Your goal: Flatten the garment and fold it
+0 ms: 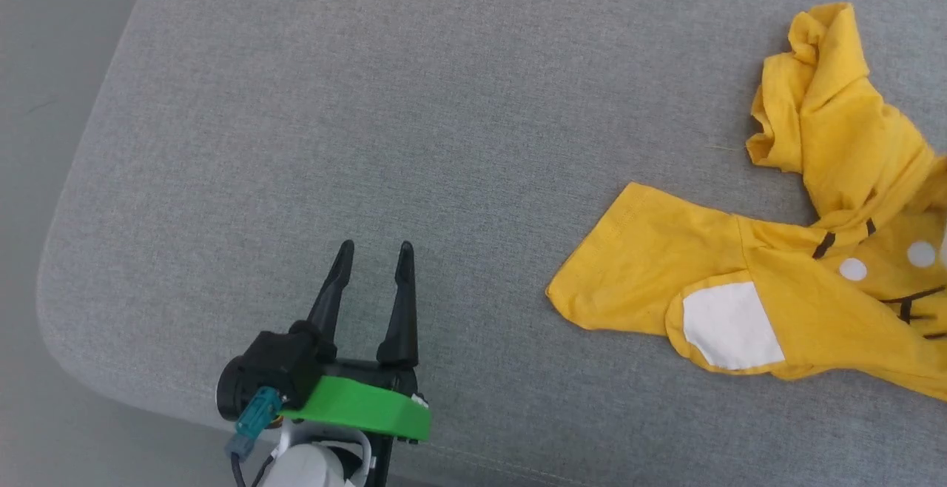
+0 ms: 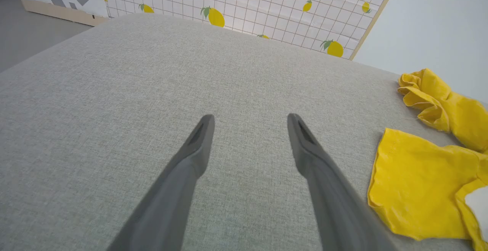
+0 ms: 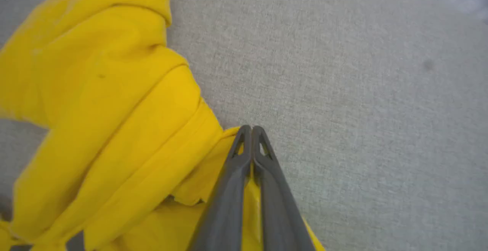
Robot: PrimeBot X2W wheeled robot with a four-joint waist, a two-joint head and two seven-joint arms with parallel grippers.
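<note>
The mustard-yellow t-shirt (image 1: 806, 250) lies crumpled at the right of the grey padded surface, a sleeve spread toward the middle and a white patch (image 1: 731, 326) facing up beside thin black marks. My left gripper (image 1: 375, 254) stands open over bare fabric near the front edge, well left of the sleeve; its wrist view has the t-shirt (image 2: 415, 182) off to the right of the left gripper (image 2: 250, 119). In the right wrist view, my right gripper (image 3: 251, 129) is shut on a fold at the edge of the t-shirt (image 3: 114, 129), yellow cloth showing between its fingers.
The grey padded surface (image 1: 370, 102) ends in a rounded corner at the lower left, with grey floor (image 1: 44, 65) beyond it. A lemon-patterned grid panel (image 2: 267, 3) stands behind the far edge. Bare fabric stretches left of the shirt.
</note>
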